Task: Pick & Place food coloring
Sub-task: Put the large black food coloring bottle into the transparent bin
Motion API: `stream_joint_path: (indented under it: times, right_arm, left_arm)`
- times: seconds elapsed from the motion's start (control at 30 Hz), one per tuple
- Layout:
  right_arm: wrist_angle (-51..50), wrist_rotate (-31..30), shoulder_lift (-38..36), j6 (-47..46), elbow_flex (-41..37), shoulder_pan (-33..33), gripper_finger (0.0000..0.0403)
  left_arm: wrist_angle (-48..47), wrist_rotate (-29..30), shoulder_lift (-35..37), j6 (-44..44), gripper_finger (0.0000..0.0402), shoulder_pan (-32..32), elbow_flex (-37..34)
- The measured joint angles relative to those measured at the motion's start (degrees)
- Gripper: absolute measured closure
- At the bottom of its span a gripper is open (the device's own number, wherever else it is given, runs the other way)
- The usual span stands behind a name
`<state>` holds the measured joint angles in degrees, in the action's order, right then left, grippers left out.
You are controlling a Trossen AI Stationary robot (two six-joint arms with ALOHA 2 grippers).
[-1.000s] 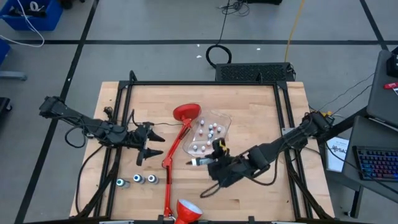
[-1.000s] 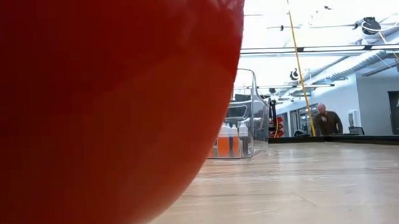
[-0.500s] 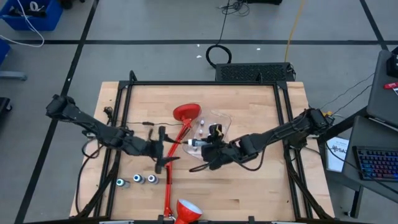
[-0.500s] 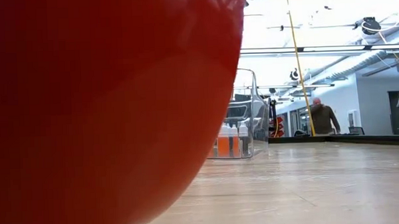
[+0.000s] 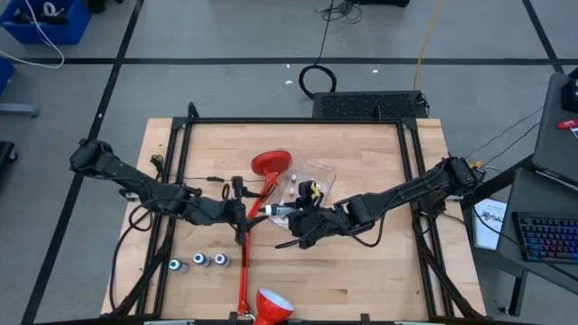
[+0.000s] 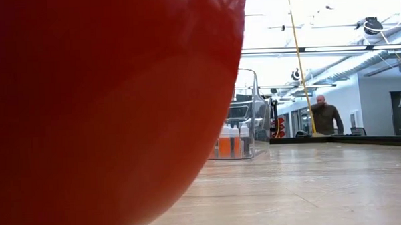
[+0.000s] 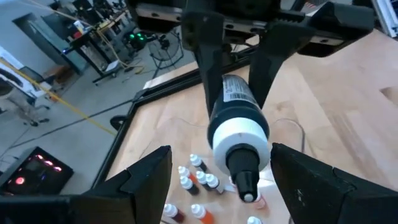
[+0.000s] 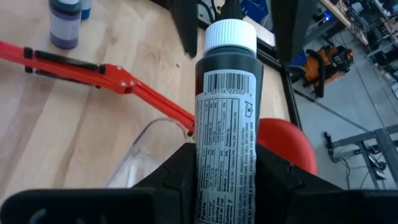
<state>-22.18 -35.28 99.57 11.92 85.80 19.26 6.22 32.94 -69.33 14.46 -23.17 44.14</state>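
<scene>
Over the middle of the wooden table (image 5: 379,271), the right gripper (image 5: 291,215) is clamped on a dark food-coloring bottle with a white cap and a barcode label (image 8: 225,112), holding it sideways with the cap pointing left. The left gripper (image 5: 240,206) faces it from the left, its two dark fingers (image 7: 149,177) spread apart on either side of the bottle's black nozzle without touching it. Both grippers meet just over the arm of the red desk lamp (image 5: 256,209), whose round base sits farther back and whose shade lies at the near edge, filling most of the low view.

Just right of the lamp's base stands the clear plastic tub (image 5: 321,178), with many tiny white-topped bottles (image 7: 198,180) inside, some tinted orange-red. Three slightly larger dark round bottles with pale tops (image 5: 199,261) stand in a row near the table's near left corner. A person (image 6: 326,119) stands far off in the room beyond.
</scene>
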Motion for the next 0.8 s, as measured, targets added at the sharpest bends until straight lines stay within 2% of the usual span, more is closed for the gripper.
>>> stream_joint_path:
  times: [0.37,0.5,0.7,0.8]
  right_arm:
    - [1.8,1.1,0.0,1.7,0.0,-0.1,0.0298]
    - [1.9,1.2,0.0,2.1,0.0,-0.2,0.0298]
    - [1.8,2.5,0.0,2.0,0.0,-0.2,0.0298]
    - [1.9,2.4,-0.1,2.0,0.0,-0.2,0.0298]
  left_arm:
    - [-0.1,-3.8,-0.1,0.3,0.0135,0.7,0.0]
    - [0.3,-5.9,-0.1,0.3,0.0177,0.7,0.0]
    - [0.2,-7.2,-0.1,0.9,0.0280,0.7,0.0]
    - [0.6,-7.3,-0.1,1.1,0.0282,0.7,0.0]
